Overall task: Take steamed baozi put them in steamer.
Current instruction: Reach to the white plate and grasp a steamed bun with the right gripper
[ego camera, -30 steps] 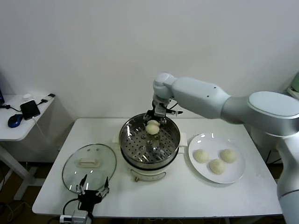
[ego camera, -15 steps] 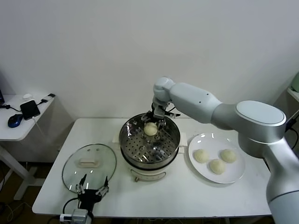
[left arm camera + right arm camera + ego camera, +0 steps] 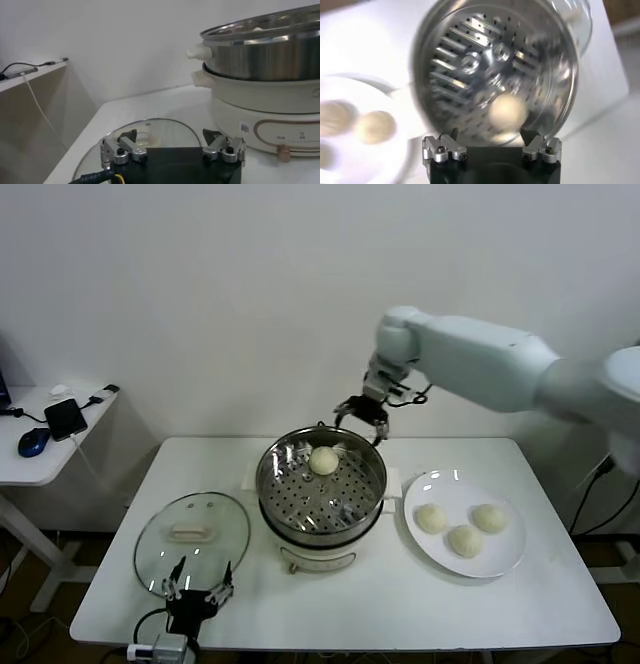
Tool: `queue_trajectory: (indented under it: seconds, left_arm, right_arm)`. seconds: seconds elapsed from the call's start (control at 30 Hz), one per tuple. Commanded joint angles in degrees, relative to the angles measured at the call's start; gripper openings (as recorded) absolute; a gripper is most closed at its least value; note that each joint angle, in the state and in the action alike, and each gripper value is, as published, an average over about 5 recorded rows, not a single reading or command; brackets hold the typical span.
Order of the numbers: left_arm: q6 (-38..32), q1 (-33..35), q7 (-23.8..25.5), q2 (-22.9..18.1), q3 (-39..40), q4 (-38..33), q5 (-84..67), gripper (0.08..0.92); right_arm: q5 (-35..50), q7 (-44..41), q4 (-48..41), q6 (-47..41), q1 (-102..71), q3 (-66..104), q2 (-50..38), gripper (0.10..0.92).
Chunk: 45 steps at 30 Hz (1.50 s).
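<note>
One bun [image 3: 323, 460] lies on the perforated tray inside the steamer [image 3: 275, 484], below and just in front of the right end effector [image 3: 362, 416], which hangs released and empty above the pot's far rim. Three more buns [image 3: 462, 529] sit on the plate [image 3: 500, 564] beside the steamer. The left end effector [image 3: 200, 594], also spread, is parked low at the surface's [image 3: 400, 604] near edge by the glass lid [image 3: 190, 529].

White table [image 3: 520, 604], steamer [image 3: 322, 529], glass lid [image 3: 192, 539], plate [image 3: 500, 559] side by side
</note>
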Motion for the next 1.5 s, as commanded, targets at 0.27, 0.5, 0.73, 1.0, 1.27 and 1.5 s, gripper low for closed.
queue_trajectory:
  seconds: [0.27,0.5,0.73,1.0,1.27,1.5]
  left_arm:
    - [-0.26,0.13,-0.29,-0.01,-0.48,-0.22,-0.66,0.823]
    - [-0.25,0.35,-0.28,-0.17,-0.73,-0.17,-0.73,0.823]
    - [-0.26,0.36,-0.29,-0.12,-0.90,0.06,-0.78,0.823]
    - [-0.37,0.26,-0.35,-0.03,-0.93,0.39,-0.86,0.823]
    - [-0.44,0.26,-0.41,0.04,-0.88,0.29,-0.92,0.823]
    - [-0.47,0.30,-0.46,-0.10,-0.71,0.21,-0.88,0.823]
  right_arm:
    - [13.90,11.57,18.73,-34.11,-2.60,-14.03,-23.75,0.823]
    - [8.34,14.91,10.91,-36.95,-18.54,-1.00,-20.51,0.823]
    - [6.51,16.40,5.31,-37.85,-25.65,5.25,-15.80,0.823]
    - [4.59,17.96,1.34,-38.17,-29.71,8.54,-11.99,0.823]
    - [1.76,18.22,-1.43,-37.77,-31.17,10.25,-10.04,0.823]
    - [0.93,17.99,-1.92,-37.18,-31.55,11.57,-9.49,0.805]
